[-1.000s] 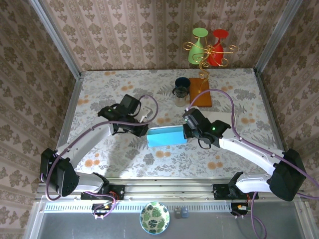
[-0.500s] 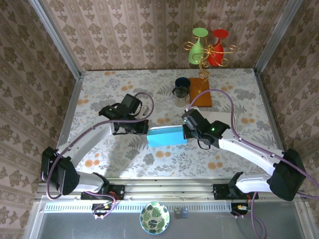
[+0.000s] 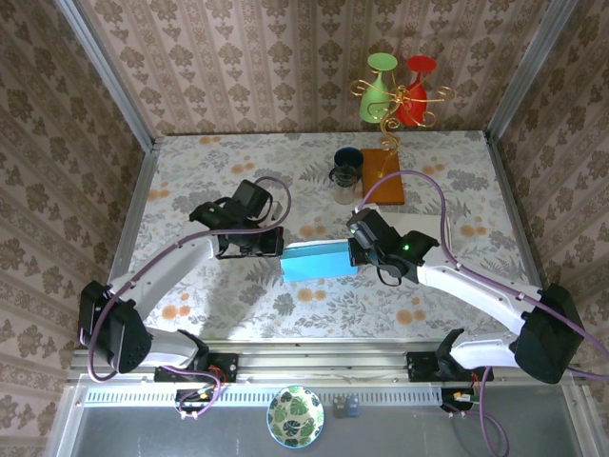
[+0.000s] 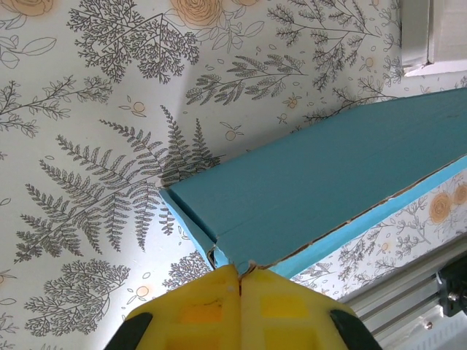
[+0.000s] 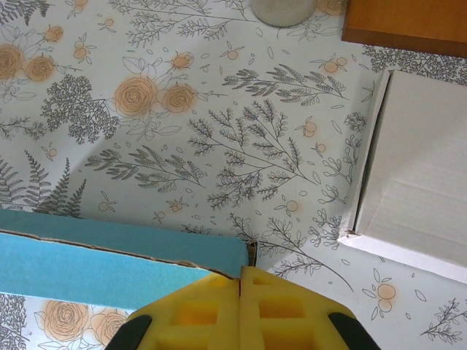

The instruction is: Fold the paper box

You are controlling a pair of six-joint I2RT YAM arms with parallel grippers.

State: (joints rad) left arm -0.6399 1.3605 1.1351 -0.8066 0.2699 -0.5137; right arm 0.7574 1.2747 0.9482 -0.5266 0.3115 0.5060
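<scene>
Teal partly folded paper box (image 3: 319,259) spans both grippers: left gripper (image 4: 239,275) pinches the corner at its fingertips, and right gripper (image 5: 241,275) pinches the opposite corner. Judged partway stage, since the box has a long wall bent up and an end flap folded.

Matt blue card paper box (image 3: 319,260); yellow foam tool pads (image 4: 211,310)

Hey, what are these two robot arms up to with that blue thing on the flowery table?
They are working together on a blue paper box, which is meant to be folded. It sits near the middle of the table with one arm at each end. The left gripper is pinched shut on a corner at the box's left end, and the right gripper is pinched shut on the edge at its right end. How far the folding has got is hard to tell from here.
</scene>
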